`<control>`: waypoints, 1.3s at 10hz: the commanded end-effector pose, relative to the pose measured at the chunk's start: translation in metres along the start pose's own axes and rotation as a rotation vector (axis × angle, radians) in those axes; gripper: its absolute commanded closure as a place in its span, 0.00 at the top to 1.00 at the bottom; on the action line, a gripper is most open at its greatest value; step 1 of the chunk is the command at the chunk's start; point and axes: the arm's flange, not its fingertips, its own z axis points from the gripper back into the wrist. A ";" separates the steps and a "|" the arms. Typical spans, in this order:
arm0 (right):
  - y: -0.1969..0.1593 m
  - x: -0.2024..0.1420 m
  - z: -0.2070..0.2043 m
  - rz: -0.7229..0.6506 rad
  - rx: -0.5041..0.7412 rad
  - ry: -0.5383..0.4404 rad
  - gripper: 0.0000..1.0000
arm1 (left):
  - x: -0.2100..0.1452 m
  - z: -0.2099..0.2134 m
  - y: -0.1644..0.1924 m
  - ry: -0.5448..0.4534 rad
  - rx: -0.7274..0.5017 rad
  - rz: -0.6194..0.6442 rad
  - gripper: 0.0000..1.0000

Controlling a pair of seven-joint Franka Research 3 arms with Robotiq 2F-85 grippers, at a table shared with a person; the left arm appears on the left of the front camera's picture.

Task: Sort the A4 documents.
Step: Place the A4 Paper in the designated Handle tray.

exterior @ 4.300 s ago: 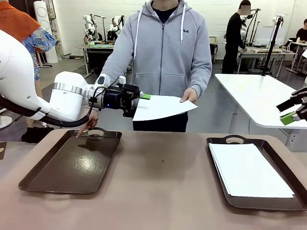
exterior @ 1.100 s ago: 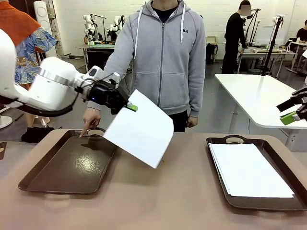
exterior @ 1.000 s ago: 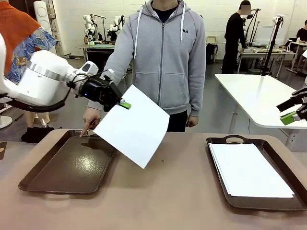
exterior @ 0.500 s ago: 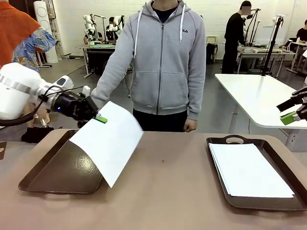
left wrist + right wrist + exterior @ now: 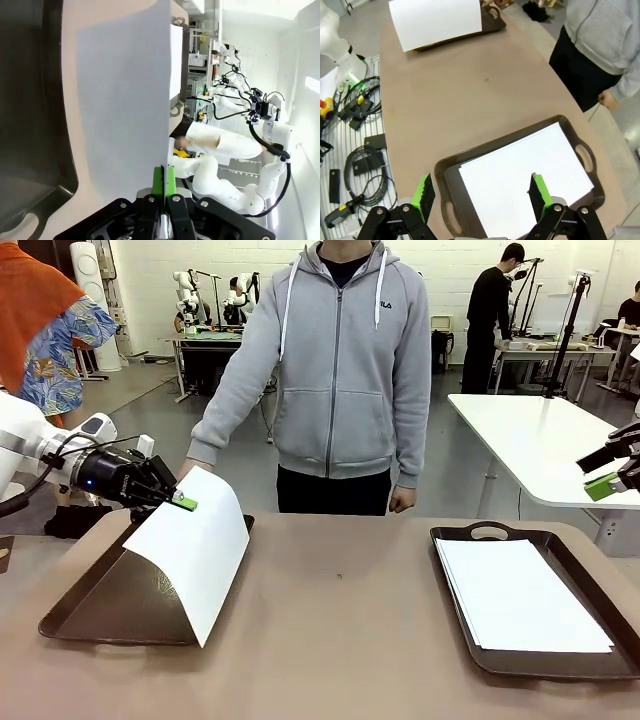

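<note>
A brown desk carries two dark trays; the left tray lies directly beneath the left gripper, the right tray far off to that gripper's right, under a stack of A4 documents; a person in a grey hoodie stands across the desk, one hand at the far edge; the left gripper's fingers are pressed together on the middle of the top edge of a single white sheet, which hangs down and away from them, its long axis sloping toward the desk, its lower edge over the left tray's near right rim; the coming placement likely turns on swinging that sheet flat over the tray below; the right gripper hovers above the stack, fingers spread wide and holding nothing.
</note>
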 end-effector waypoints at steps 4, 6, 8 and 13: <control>0.001 0.000 -0.001 -0.001 -0.003 0.013 0.98 | 0.035 0.014 0.038 0.029 0.063 -0.058 0.01; 0.001 0.000 -0.001 -0.001 -0.003 0.013 0.98 | 0.038 0.026 0.039 0.036 0.146 -0.032 0.01; 0.001 0.000 -0.001 -0.001 -0.003 0.013 0.98 | 0.034 0.039 0.035 0.027 0.228 0.016 0.01; 0.001 0.000 -0.001 -0.001 -0.003 0.013 0.98 | 0.039 0.043 0.040 0.007 0.391 0.092 0.01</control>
